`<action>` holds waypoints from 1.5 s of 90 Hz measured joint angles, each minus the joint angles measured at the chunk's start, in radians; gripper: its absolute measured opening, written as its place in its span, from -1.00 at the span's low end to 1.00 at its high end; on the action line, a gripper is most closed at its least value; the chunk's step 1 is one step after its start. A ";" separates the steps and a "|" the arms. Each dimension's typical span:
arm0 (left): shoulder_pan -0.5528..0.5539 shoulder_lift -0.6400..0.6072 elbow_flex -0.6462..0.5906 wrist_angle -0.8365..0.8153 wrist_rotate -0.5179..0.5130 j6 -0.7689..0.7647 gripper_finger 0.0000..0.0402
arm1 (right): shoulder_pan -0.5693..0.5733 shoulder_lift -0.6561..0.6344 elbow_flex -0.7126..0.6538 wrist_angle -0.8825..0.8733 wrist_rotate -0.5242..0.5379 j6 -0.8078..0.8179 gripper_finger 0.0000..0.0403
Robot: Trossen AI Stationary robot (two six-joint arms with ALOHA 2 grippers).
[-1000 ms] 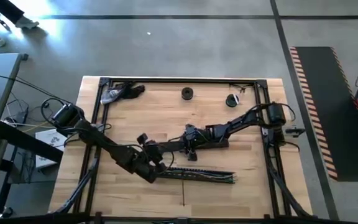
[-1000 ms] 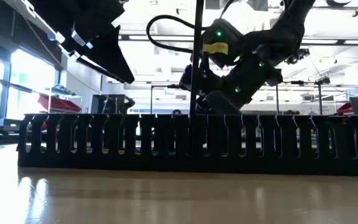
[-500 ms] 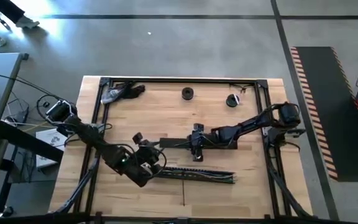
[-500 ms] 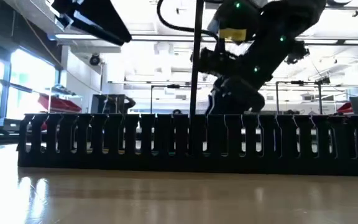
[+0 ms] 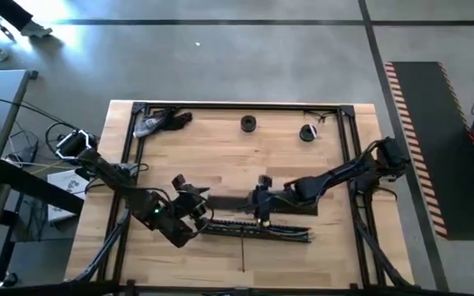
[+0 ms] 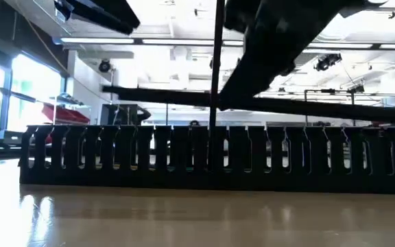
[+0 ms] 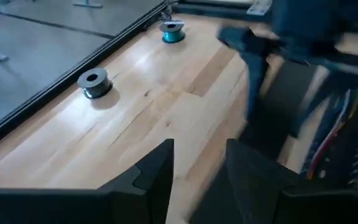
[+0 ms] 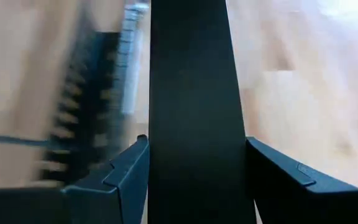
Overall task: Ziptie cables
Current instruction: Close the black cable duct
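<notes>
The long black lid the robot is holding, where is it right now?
In the high view the flat black cover strip hangs across the table's middle, clamped in the right gripper, just behind the slotted channel, with the left gripper by its left end.

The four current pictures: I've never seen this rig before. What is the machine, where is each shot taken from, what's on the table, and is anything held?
This is a two-armed robot at a wooden table. One picture looks straight down, one sits at table height, and one camera rides on each wrist. On the table lie a long black slotted channel with thin cables along it, plus a dark spool and a teal spool near the far edge. The right gripper is shut on a long flat black strip, lifted off the table near the channel. The left gripper is open and empty.
</notes>
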 joint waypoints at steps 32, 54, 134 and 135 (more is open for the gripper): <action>-0.029 -0.021 0.000 0.004 -0.006 -0.009 -0.35 | 0.086 0.108 0.079 0.051 -0.005 0.114 0.02; -0.032 -0.020 0.000 0.000 0.058 -0.035 -0.35 | 0.089 0.168 0.146 0.036 -0.021 0.158 0.02; -0.070 0.089 -0.026 0.051 0.148 -0.215 -0.35 | 0.095 0.250 0.219 -0.080 0.023 0.173 0.02; -0.070 0.092 -0.026 0.053 0.153 -0.217 -0.35 | 0.095 0.252 0.219 -0.079 0.021 0.173 0.02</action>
